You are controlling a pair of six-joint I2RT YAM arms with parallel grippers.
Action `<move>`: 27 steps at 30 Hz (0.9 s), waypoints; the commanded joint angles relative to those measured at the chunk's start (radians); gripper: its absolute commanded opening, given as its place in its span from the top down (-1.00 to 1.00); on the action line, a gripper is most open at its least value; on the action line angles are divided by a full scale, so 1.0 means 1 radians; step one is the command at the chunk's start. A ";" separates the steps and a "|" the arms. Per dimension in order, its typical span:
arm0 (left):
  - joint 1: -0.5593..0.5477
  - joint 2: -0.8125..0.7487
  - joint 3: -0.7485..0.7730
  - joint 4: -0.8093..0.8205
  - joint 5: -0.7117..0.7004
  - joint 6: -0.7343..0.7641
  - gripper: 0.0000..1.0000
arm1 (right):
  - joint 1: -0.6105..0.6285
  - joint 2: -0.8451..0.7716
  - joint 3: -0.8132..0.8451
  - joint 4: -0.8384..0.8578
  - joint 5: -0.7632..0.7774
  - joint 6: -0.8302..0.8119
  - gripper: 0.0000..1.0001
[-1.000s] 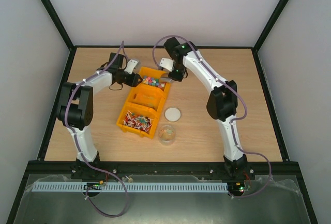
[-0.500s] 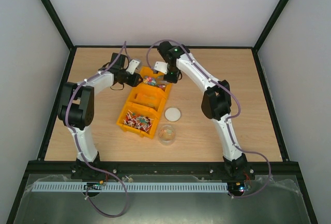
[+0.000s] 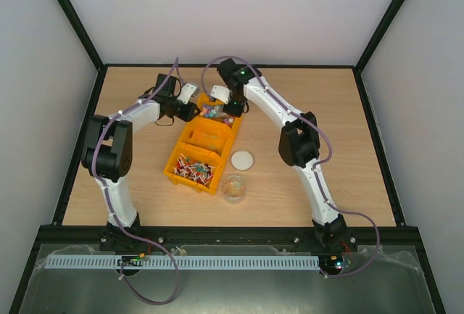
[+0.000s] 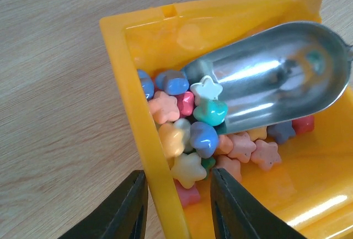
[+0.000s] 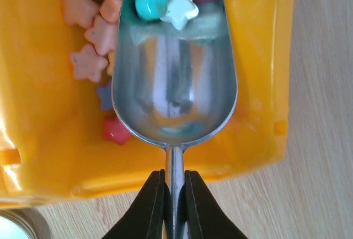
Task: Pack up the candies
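Pale wooden worktop point(image 3: 341, 125), boxed in by white walls and a black frame. Nearest the arm bases, a clear jar point(image 3: 233, 188), open, contents too faint to make out. Just beyond it, lying flat and apart, the round lid point(image 3: 242, 159). To their left, an orange three-compartment bin point(image 3: 205, 138) set on a slant. In its near compartment, thin red-and-white sticks point(image 3: 193, 170). In the far one, the candies point(image 4: 203, 138): stars and rounded pieces in pink, blue, teal and yellow, heaped against the left wall.

At that far compartment, the left pincer point(image 4: 176, 186), astride the bin's left wall with one finger outside and one inside among the sweets. Narrower than a second ago, yet with a gap showing on the inner side, so partly open and not clamped.

Opposite, the right pincer point(image 5: 175, 175), closed tight on the thin handle of a metal scoop point(image 5: 174, 79), bowl low in the compartment, mouth driven into the heap. Compared with a second ago, right arm swung further left and scoop pushed deeper. A white star and a teal candy now on the lip, the rest of the bowl bare.

Judged from this: scooping stroke under way, bin about to be braced against the shove. Little gathered so far, so probably more push toward the left wall needed before lifting. Carry to the jar not yet begun. Some risk of sweets rolling off so shallow a load.
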 commanded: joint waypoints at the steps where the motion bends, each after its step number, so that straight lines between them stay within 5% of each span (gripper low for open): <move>1: -0.008 0.025 0.025 0.009 0.061 0.021 0.35 | 0.007 0.056 -0.050 0.006 -0.107 0.074 0.97; 14: 0.004 0.033 0.036 -0.002 0.071 -0.002 0.35 | -0.016 -0.095 -0.344 0.394 -0.354 0.213 0.97; 27: 0.061 0.043 0.069 -0.031 0.102 -0.040 0.24 | -0.137 -0.274 -0.637 0.588 -0.552 0.240 0.97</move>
